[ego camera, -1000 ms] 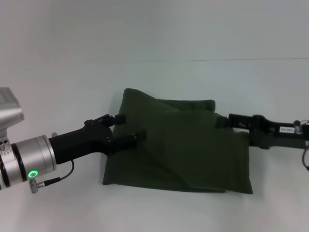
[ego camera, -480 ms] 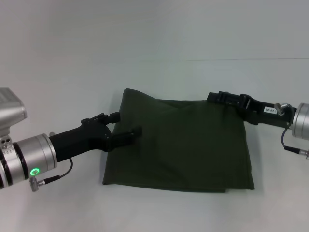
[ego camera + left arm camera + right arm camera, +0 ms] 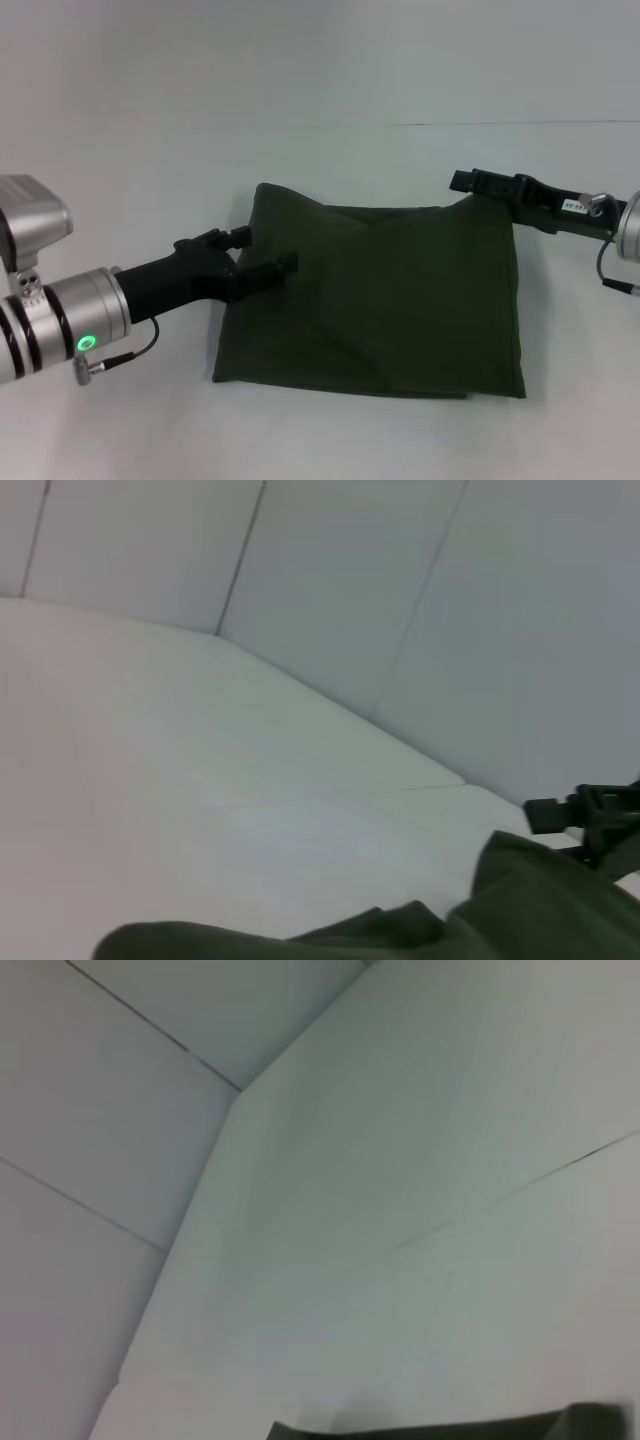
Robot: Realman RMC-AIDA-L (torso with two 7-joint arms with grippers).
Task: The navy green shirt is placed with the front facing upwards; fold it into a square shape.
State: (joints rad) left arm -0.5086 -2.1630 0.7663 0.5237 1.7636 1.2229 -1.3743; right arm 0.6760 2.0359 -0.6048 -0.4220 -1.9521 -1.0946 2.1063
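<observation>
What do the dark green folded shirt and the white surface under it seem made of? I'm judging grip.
The dark olive-green folded shirt looks like soft matte woven or knit fabric, likely cotton: it creases and slumps. The white table looks smooth, hard and matte, perhaps laminate.

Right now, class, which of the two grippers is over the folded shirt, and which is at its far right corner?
The left gripper is over the shirt near its left edge. The right gripper is at the shirt's far right corner.

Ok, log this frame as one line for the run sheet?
shirt: folded, roughly square, flat on table | left end effector: open, over shirt's left edge | right end effector: at shirt's far right corner
</observation>
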